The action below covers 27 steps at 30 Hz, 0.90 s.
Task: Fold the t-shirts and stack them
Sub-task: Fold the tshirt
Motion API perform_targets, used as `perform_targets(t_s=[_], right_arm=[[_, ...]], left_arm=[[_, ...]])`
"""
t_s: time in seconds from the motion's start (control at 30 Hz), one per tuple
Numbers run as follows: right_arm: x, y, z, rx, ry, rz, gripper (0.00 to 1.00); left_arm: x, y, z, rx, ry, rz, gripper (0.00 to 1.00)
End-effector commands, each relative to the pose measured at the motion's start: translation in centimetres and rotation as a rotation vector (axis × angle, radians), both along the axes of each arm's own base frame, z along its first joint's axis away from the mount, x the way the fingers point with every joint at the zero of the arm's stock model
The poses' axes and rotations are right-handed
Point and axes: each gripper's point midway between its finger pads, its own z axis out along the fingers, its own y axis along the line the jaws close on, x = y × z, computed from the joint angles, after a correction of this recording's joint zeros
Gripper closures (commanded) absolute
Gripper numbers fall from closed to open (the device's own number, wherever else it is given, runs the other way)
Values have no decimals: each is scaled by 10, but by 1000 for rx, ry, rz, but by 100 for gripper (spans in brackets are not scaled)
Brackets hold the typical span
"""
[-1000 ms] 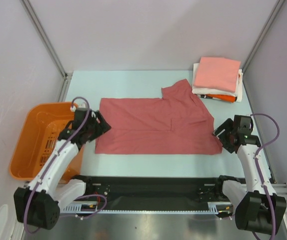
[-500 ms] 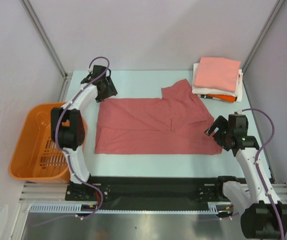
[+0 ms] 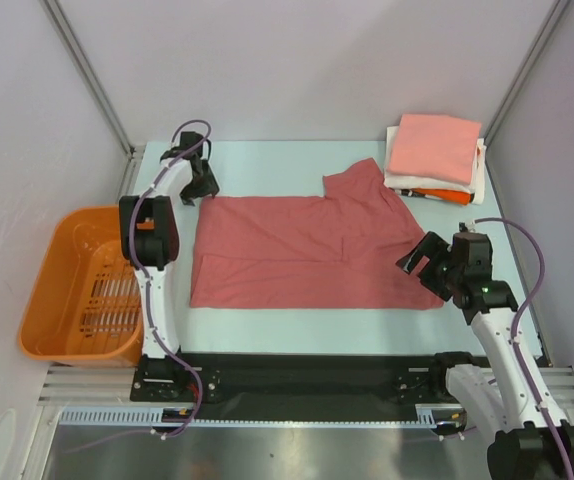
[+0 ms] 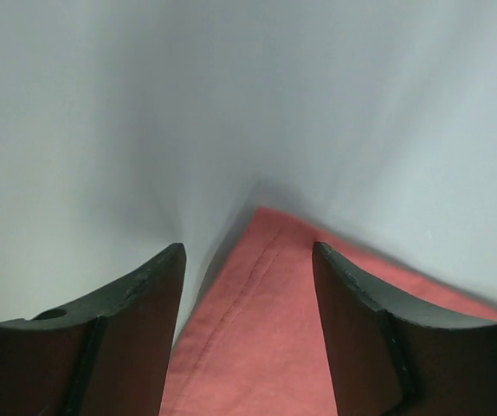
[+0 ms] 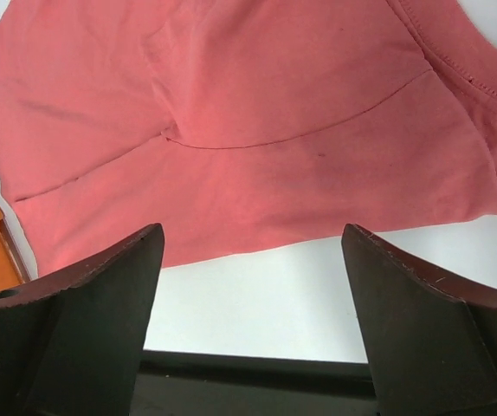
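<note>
Lying flat on the pale table (image 3: 267,165), the dusty-red short-sleeved cloth t-shirt (image 3: 307,250) runs lengthwise left to right, stitched hem at the left and one sleeve jutting toward the far-right stack of folded salmon-pink, white and orange tees (image 3: 435,158). The left gripper (image 3: 204,190) hovers spread and empty over the shirt's far-left corner. The right gripper (image 3: 419,258) gapes empty above its near-right edge.

The dusty-red t-shirt (image 3: 307,250) lies flat across the middle of the counter (image 3: 267,165). Bare counter runs along its far side, and in a strip along its near hem. The far right corner is taken by the stack of folded tees (image 3: 435,158) — the right wall (image 3: 557,150) close beside it. The left arm (image 3: 155,290) stretches along the counter's left edge, the orange basket (image 3: 67,290) just outside it.
</note>
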Motion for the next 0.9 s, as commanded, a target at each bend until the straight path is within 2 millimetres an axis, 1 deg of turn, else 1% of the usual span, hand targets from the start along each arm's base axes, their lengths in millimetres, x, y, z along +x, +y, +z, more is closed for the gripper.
perform_targets(t_s=[0.0, 0.07, 0.1, 0.13, 0.17, 0.2, 0.23, 0.27, 0.3, 0.33, 0.37, 0.4, 0.43, 0.47, 0.5, 0.53, 0.57, 0.6, 0.63, 0.67, 0.7, 0.73, 0.77, 0.8, 0.83, 0.87], right_arm=[[2, 2, 6, -2, -43, 12, 11], [3, 8, 3, 13, -43, 37, 9], [7, 11, 4, 16, -53, 46, 8], [8, 13, 0, 16, -30, 57, 7], [11, 16, -1, 8, -25, 70, 6], [18, 17, 8, -1, -47, 75, 5], [23, 17, 11, -18, -53, 85, 5], [29, 17, 7, -38, -30, 82, 5], [43, 19, 24, -42, -75, 85, 5], [52, 20, 29, -48, -88, 92, 5], [64, 22, 26, -57, -77, 101, 5], [78, 24, 31, -65, -99, 112, 5], [97, 27, 50, -69, -146, 117, 5], [113, 31, 32, -84, -92, 145, 6], [127, 36, 33, -89, -92, 164, 6], [152, 41, 60, -95, -149, 173, 7], [166, 46, 56, -101, -136, 190, 8], [185, 55, 33, -125, -84, 230, 8], [199, 61, 27, -134, -71, 247, 9], [226, 67, 52, -147, -131, 250, 9], [240, 72, 48, -169, -138, 278, 10], [256, 82, 12, -182, -78, 306, 10], [282, 88, 34, -194, -147, 305, 10], [296, 93, 23, -200, -139, 315, 10], [311, 98, -7, -213, -98, 331, 10], [320, 101, -18, -223, -78, 337, 10]], left_arm=[[13, 0, 3, 8, -17, -17, 34], [19, -3, 2, -8, -26, -26, 35], [20, -5, -5, -23, -14, -31, 38], [21, -5, -8, -25, -7, -34, 41], [23, -5, -7, -24, -12, -30, 44], [23, -5, -10, -27, -6, -28, 53], [23, -4, -11, -40, -3, -27, 58], [24, -4, -11, -48, -3, -25, 64], [24, -4, -12, -61, -1, -22, 78], [22, -3, -12, -68, 2, -19, 85], [19, -2, -14, -69, 12, -15, 91], [19, -1, -13, -70, 12, -8, 100], [16, 4, -8, -67, 14, 8, 100], [12, 9, -8, -56, 18, 35, 100], [10, 11, -5, -60, 17, 43, 100], [7, 28, -3, -63, 17, 82, 100], [5, 33, 3, -71, 8, 99, 100], [2, 37, 1, -76, 16, 108, 100], [0, 44, 1, -78, 17, 124, 100], [-2, 45, 0, -87, 23, 125, 100], [-3, 47, -3, -91, 31, 127, 100], [-4, 49, -5, -93, 35, 133, 100], [-4, 49, -6, -94, 38, 134, 100], [-5, 51, -7, -88, 42, 141, 100], [-7, 52, -7, -81, 50, 148, 100], [-8, 53, -7, -78, 51, 153, 100]])
